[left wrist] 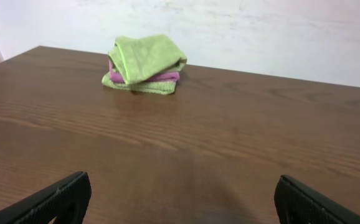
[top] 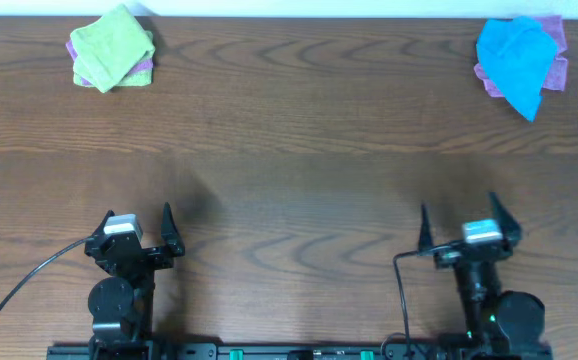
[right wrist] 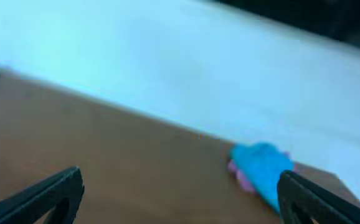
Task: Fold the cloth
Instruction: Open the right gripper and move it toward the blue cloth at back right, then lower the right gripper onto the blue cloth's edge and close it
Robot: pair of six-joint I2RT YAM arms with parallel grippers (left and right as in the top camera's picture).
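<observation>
My left gripper (top: 136, 213) sits at the lower left of the overhead frame, jaws spread wide with nothing between them. My right gripper (top: 457, 205), at the lower right, is opened just as far and also empty. The 2 of them sit high over the near part of the wooden table (top: 289, 150). Well apart from my right fingers, in the upper right corner, the cloth (top: 514, 55) lies crumpled on a purple cloth (top: 559, 40). In the upper left corner, a lime-green cloth (top: 112, 45) is bundled around a second purple cloth (left wrist: 161, 76).
</observation>
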